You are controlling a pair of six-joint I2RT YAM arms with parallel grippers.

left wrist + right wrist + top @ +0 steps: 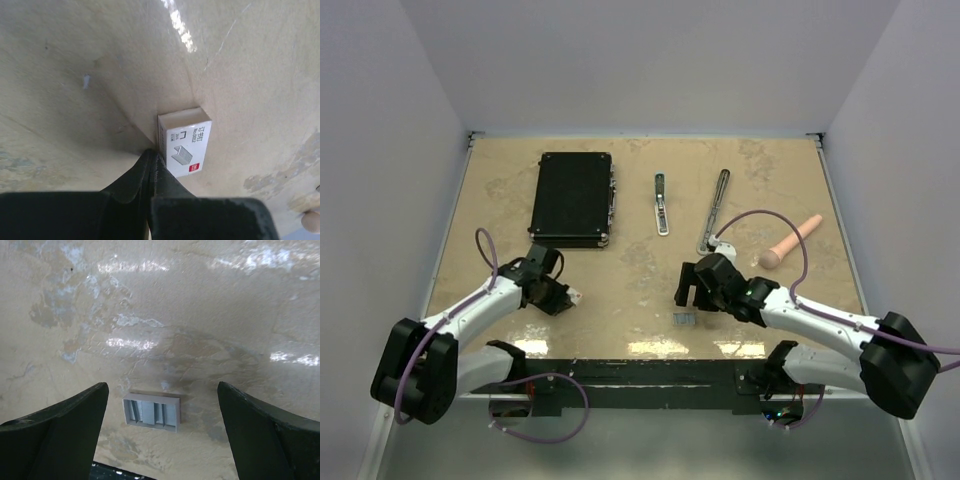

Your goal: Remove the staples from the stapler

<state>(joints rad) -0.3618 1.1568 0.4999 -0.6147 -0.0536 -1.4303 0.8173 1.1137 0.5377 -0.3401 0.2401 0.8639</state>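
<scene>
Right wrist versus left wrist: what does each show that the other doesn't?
Only the right wrist view shows the staples, a grey ribbed strip lying flat between the wide-open fingers of the right gripper, touching neither. Only the left wrist view shows a small white box with a red mark, just beside the tip of the shut left gripper; whether they touch is unclear. Both show the mottled tan table.

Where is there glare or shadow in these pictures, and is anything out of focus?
Top view: glare on the table by the near edge. Left wrist: a bright streak at the top; a shadow spreads from the left gripper beside the box. Right wrist: many glare patches; the staples look sharp, the fingers dark. No view is plainly blurred.
</scene>
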